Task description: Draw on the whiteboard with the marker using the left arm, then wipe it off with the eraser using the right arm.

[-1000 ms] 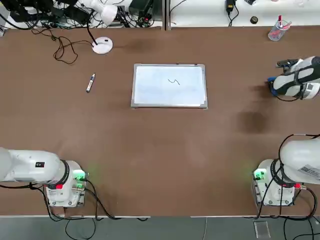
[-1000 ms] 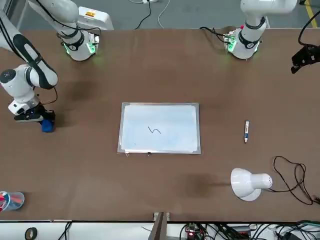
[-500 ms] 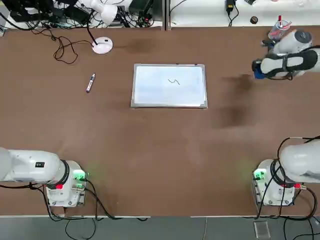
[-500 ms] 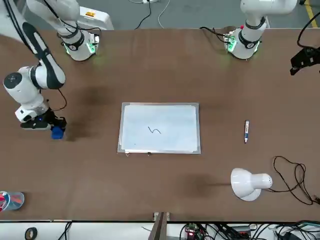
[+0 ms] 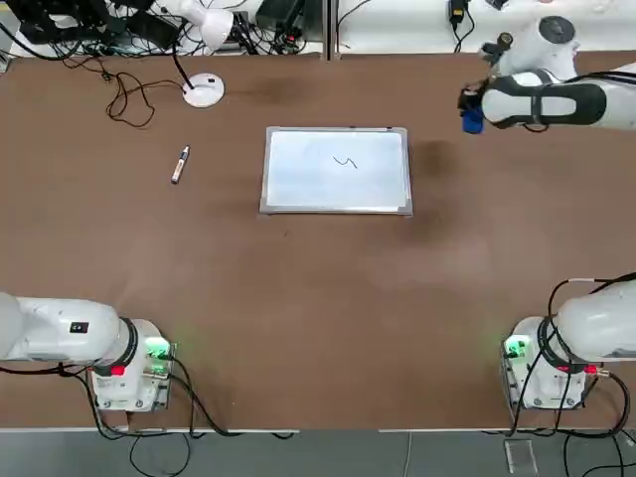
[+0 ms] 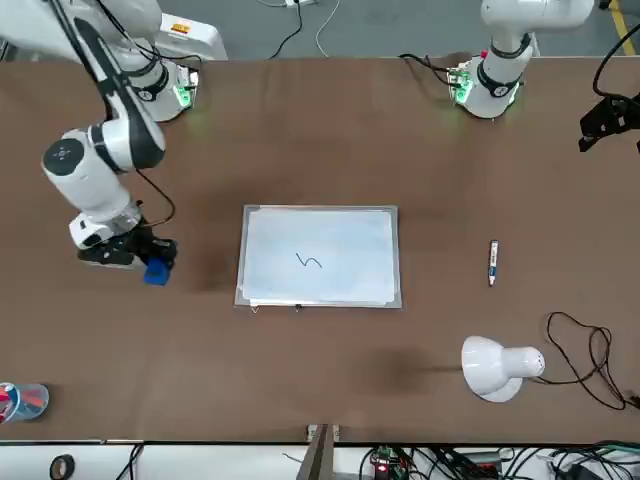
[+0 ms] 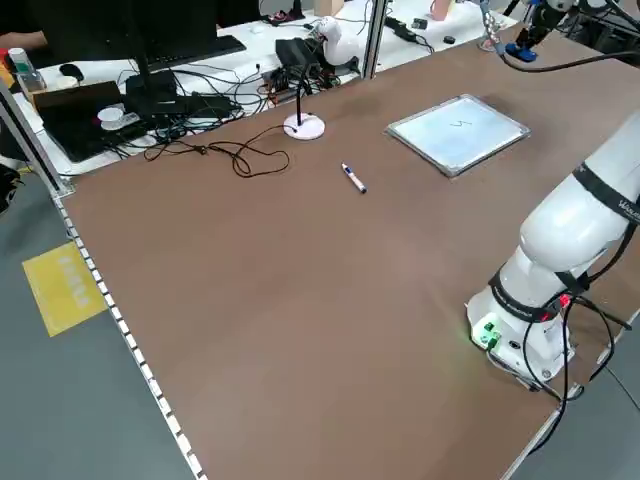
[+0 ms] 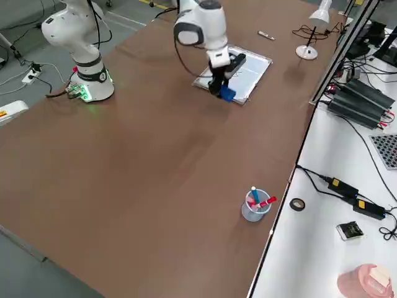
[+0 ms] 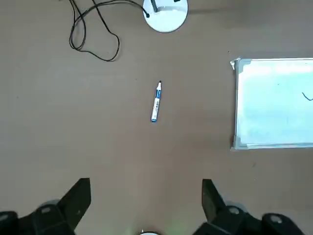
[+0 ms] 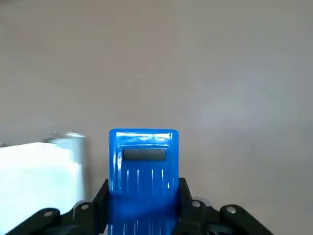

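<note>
The whiteboard [image 5: 337, 170] lies flat mid-table with a small black squiggle [image 5: 345, 162] on it. The marker [image 5: 180, 164] lies on the table to the board's left, and it also shows as the marker [image 9: 156, 102] far below my left gripper [image 9: 145, 182]. That gripper is open, empty and raised off to the table's left side. My right gripper [image 5: 472, 111] is shut on the blue eraser [image 5: 472, 121] and hovers just right of the board's far right corner. The eraser [image 10: 143, 166] sits upright between the fingers, with the board's edge beside it.
A white desk lamp [image 5: 204, 89] with a looped black cable [image 5: 124, 99] stands at the far left. A clear cup of pens [image 6: 22, 400] sits near the far right corner. Both arm bases [image 5: 129, 363] [image 5: 542, 368] stand at the near edge.
The right arm has carried the eraser from the table's right side leftward and farther back, up to the whiteboard's right edge. The left arm, marker and board have not moved.
</note>
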Motion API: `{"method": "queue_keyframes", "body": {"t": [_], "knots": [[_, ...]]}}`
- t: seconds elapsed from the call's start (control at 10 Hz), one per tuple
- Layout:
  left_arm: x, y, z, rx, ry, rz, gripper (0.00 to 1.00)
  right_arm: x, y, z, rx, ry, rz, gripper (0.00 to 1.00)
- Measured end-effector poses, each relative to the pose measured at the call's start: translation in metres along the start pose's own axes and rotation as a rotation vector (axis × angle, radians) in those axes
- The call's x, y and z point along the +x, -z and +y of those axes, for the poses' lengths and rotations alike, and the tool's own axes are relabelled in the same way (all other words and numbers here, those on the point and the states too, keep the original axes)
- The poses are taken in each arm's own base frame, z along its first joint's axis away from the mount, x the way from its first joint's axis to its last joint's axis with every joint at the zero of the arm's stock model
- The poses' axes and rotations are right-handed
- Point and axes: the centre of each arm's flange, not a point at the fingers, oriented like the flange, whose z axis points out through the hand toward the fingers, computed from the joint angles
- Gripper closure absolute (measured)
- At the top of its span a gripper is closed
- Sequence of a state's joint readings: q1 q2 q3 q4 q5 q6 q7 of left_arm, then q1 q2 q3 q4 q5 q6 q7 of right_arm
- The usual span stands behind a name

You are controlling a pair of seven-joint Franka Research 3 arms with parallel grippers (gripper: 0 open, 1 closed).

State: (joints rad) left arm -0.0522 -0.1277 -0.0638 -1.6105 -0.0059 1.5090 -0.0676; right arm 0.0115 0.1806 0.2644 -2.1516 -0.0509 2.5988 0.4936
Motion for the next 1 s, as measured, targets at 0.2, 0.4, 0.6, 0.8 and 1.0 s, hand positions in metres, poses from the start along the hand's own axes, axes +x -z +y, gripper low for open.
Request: {"method": "queue_keyframes", "body": {"t": [0.2, 0.4, 0.6, 0.8, 1.0], "knots": [[0.0, 0.0, 0.0, 0.0, 0.0, 0.0, 0.0, -0.006, 0.003, -0.045, 0.005, -0.043, 0.015, 0.44], [0.0, 0.0, -0.001, 0.0, 0.002, 0.0, 0.0, -0.017, -0.01, -0.083, -0.025, -0.086, 0.023, 0.44], [0.0, 0.0, -0.002, 0.0, 0.003, -0.001, 0.0, -0.028, -0.028, -0.12, -0.062, -0.13, 0.024, 0.44], [0.0, -0.001, -0.002, 0.0, 0.004, -0.001, 0.0, -0.041, -0.043, -0.151, -0.072, -0.167, 0.019, 0.44], [0.0, -0.001, -0.002, 0.0, 0.004, -0.003, 0.0, -0.06, -0.055, -0.181, -0.068, -0.201, 0.017, 0.44]]}}
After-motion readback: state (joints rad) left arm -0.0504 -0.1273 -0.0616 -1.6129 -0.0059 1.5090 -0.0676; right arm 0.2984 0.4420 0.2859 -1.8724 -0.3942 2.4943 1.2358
